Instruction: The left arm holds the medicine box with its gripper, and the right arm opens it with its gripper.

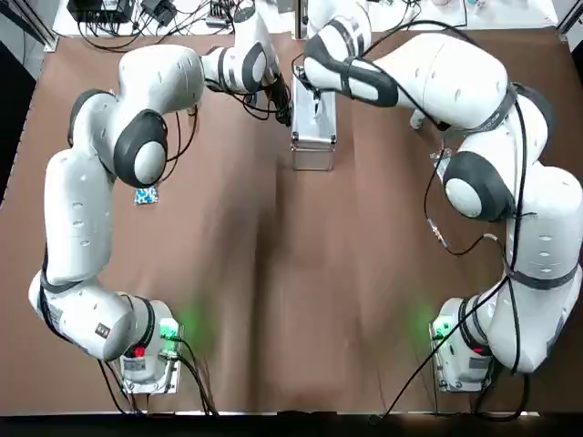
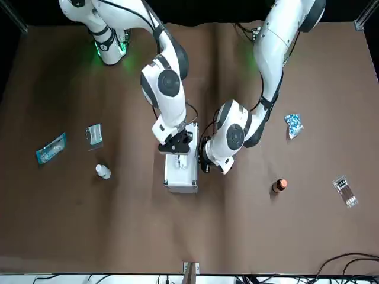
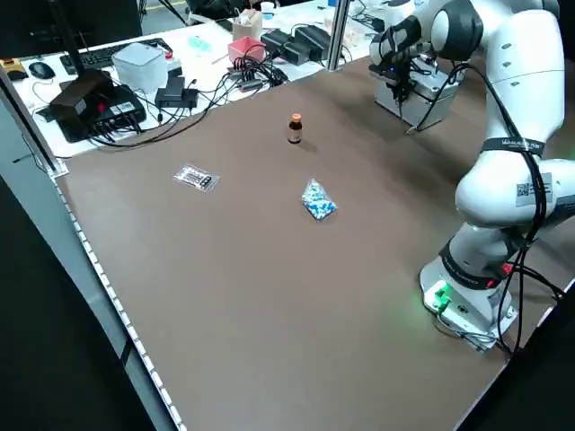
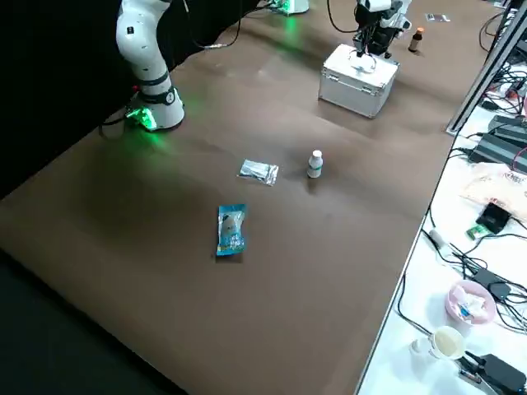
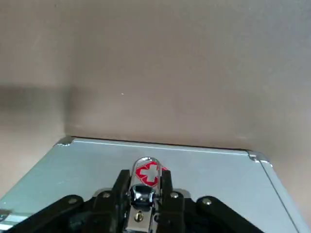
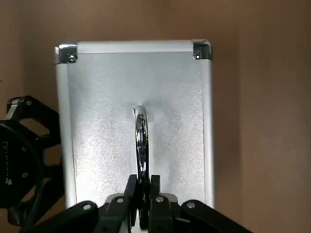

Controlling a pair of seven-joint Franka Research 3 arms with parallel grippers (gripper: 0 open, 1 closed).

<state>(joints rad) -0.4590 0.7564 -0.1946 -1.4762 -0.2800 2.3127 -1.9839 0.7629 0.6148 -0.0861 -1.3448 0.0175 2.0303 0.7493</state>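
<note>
The medicine box [image 1: 312, 137] sits on the desk [image 1: 273, 273] under the right hand [image 6: 141, 187], clenched on its top handle [image 6: 140, 133]; the left hand [image 5: 144, 187] beside it pinches the red-cross latch [image 5: 147, 174]. Brace left firmly so nothing drags.

Brown table [image 2: 266, 236]: medicine box [image 2: 180, 174] centre, toward far edge. My left half: pill bag [image 2: 292, 125], amber bottle [image 2: 279, 186], dark sachet [image 2: 345, 191]. My right half: white bottle [image 2: 103, 171], clear sachet [image 2: 93, 134], blue packet [image 2: 51, 148]. All lying apart
</note>
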